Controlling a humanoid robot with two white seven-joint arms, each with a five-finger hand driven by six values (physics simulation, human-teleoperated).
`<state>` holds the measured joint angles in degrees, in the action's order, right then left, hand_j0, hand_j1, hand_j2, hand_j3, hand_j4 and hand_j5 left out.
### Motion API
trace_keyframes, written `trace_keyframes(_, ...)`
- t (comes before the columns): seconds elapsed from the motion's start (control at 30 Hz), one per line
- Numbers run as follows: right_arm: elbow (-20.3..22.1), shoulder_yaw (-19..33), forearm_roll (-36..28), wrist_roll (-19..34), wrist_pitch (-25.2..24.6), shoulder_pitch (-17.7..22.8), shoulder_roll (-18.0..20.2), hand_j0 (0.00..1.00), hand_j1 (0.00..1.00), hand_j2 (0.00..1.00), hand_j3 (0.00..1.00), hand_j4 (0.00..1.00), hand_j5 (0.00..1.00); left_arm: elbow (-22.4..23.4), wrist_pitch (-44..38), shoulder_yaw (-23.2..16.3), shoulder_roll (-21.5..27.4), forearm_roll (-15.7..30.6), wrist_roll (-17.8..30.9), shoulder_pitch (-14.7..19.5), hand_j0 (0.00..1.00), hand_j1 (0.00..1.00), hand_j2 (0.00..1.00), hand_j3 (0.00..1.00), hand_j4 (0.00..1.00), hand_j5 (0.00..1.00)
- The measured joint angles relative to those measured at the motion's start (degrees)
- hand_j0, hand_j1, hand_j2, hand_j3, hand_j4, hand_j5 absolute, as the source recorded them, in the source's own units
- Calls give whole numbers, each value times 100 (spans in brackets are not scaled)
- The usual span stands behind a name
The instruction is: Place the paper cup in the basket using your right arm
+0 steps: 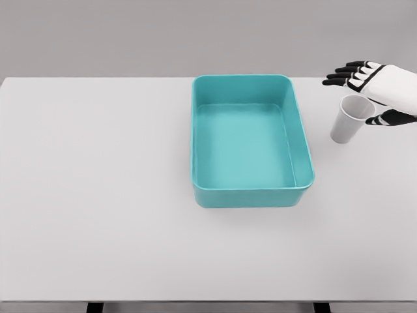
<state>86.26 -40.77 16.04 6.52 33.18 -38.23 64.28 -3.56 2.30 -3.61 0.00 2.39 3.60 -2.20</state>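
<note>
Our white table (98, 195) fills most of the frame. The teal basket (251, 140) sits right of centre, open side up, so we can drop things in from above. At the upper right stands the paper cup (348, 120), upright, just beside the basket's right wall. Our right hand (368, 91) has its fingers spread around the cup's rim, not yet clamped, ready to close. Room to move is open above.

basket (251, 195) mid-table (98, 195), paper cup (348, 120) right of it, upright
</note>
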Motion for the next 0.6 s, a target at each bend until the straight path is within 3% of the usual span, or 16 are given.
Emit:
trace_keyframes(0.1, 4, 3, -3, -3, 6, -52, -15, 100, 100, 100, 100, 100, 100, 0, 1, 0, 0, -1, 0, 0, 100, 100, 100, 100, 100, 100)
trace_keyframes(0.17, -11, 17, -7, -6, 73, -360, 3, 100, 100, 100, 100, 100, 100, 0, 2, 0, 0, 0, 0, 0, 100, 100, 100, 100, 100, 100)
trace_keyframes(0.33, -114, 47, -75, -10, 165, -378, 396, 100, 100, 100, 100, 100, 100, -1, 2, 0, 0, -1, 0, 9, 100, 100, 100, 100, 100, 100)
trace_keyframes(0.47, -405, -20, -935, -19, 181, -272, 493, 100, 100, 100, 100, 100, 100, -2, 2, 0, 0, 1, 0, 0, 100, 100, 100, 100, 100, 100)
trace_keyframes(0.6, -597, -375, -2507, -23, 186, -88, 524, 100, 100, 100, 100, 100, 100, 0, 2, 0, 0, 0, 0, 0, 100, 100, 100, 100, 100, 100)
